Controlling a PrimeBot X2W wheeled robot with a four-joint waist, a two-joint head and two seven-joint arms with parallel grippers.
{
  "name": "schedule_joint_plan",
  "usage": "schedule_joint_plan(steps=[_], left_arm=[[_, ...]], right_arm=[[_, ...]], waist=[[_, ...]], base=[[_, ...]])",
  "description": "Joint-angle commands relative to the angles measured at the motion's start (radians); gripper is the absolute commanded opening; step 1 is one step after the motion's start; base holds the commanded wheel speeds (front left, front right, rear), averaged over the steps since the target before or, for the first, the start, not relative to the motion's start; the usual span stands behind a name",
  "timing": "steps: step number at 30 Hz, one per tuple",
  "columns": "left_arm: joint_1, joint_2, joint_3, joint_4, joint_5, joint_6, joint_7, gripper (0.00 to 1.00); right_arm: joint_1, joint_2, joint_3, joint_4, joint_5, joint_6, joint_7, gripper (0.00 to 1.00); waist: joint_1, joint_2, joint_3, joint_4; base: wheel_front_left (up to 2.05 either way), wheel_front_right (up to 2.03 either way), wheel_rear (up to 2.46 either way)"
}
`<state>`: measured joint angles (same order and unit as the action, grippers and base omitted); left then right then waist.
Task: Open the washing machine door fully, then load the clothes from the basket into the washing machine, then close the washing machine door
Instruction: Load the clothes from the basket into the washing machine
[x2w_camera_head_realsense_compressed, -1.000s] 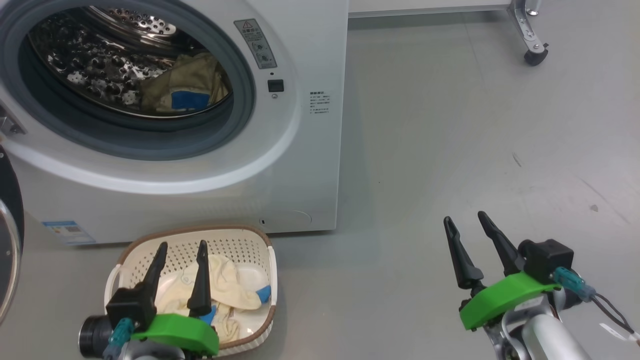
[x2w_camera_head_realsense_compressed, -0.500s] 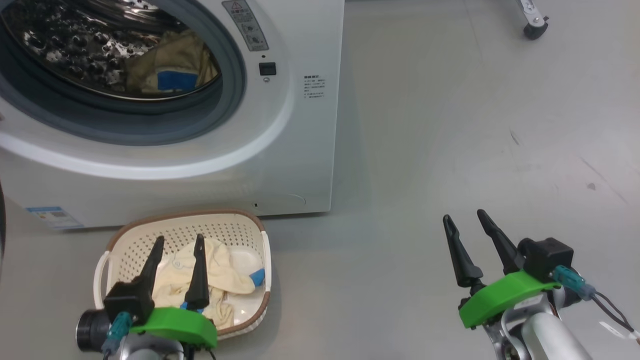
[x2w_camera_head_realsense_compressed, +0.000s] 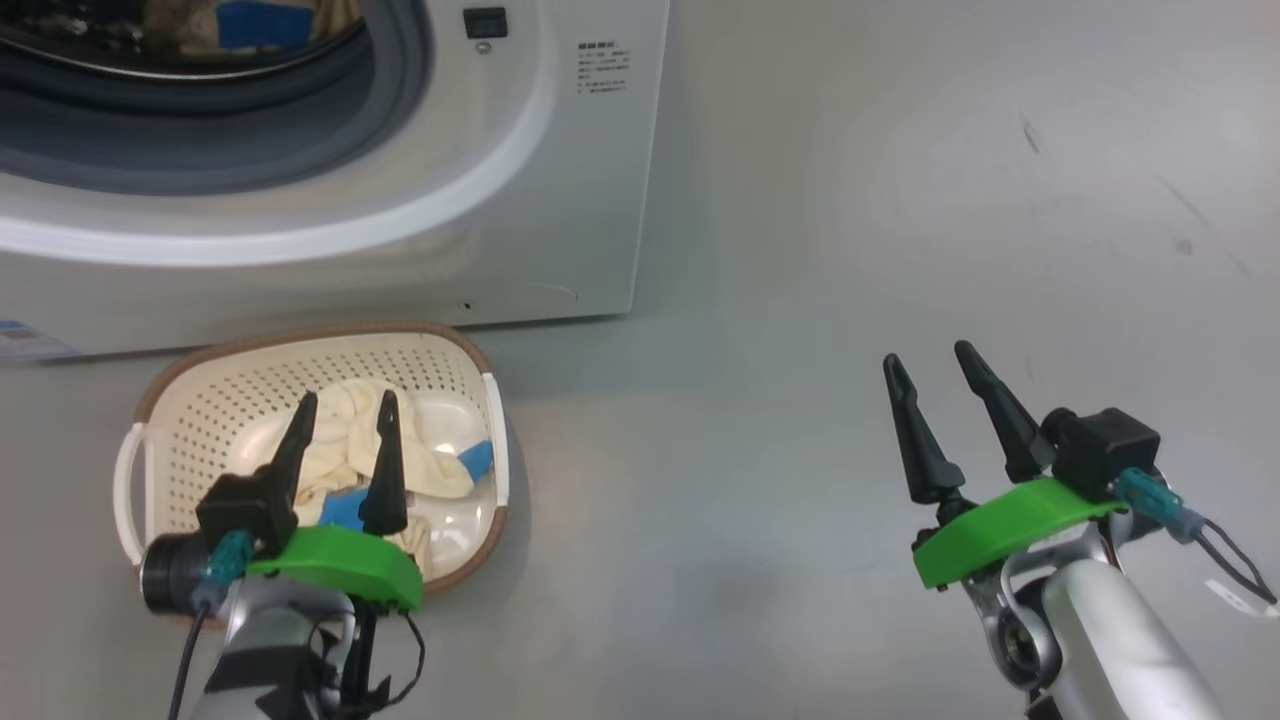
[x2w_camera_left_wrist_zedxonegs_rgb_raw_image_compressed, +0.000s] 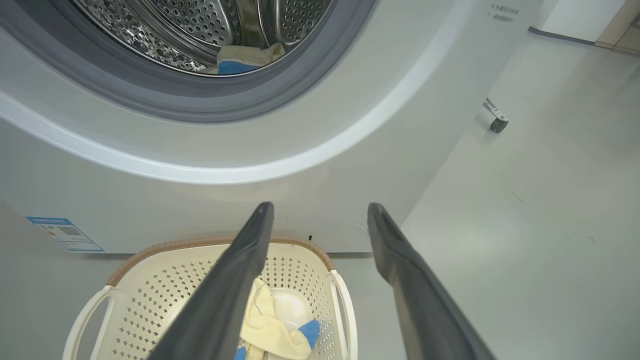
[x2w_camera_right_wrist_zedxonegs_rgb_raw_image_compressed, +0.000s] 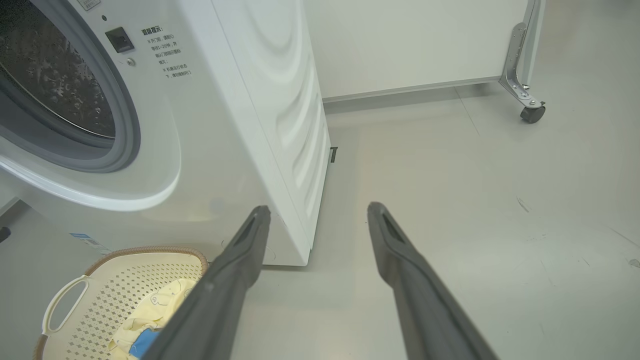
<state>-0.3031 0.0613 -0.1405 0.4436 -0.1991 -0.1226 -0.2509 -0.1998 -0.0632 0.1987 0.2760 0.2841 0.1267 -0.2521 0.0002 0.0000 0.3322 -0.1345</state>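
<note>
Clothes at lower left in the basket look soft and light, so I'd pinch a raised fold, my left gripper and right gripper both spread and empty.

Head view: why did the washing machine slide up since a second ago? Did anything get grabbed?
The camera tipped down, so the washing machine and basket only seem to climb. Nothing was grabbed: left gripper stays open above the clothes, right gripper open over the floor.
</note>
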Motion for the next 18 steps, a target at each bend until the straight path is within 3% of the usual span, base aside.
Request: schedule_joint_plan(steps=[1, 10, 18], left_arm=[[-0.049, 0.024, 0.037, -0.003, 0.008, 0.0, -0.011, 1.0], [-0.156, 0.075, 0.06, 0.114, 0.006, -0.004, -0.011, 1.0], [-0.276, 0.162, 0.083, 0.251, -0.001, -0.006, -0.011, 1.0]], right_arm=[[-0.037, 0.0, 0.017, -0.036, -0.006, 0.004, -0.01, 1.0], [-0.079, 0.009, 0.023, -0.053, -0.007, 0.004, -0.01, 1.0], [-0.11, 0.012, 0.035, -0.078, 0.024, 0.004, -0.01, 1.0]], waist=[[-0.0002, 0.0, 0.069, -0.025], [-0.0002, 0.0, 0.196, -0.08], [-0.0002, 0.0, 0.314, -0.152]], base=[[0.0, 0.0, 0.0], [0.0, 0.0, 0.0], [0.0, 0.0, 0.0]])
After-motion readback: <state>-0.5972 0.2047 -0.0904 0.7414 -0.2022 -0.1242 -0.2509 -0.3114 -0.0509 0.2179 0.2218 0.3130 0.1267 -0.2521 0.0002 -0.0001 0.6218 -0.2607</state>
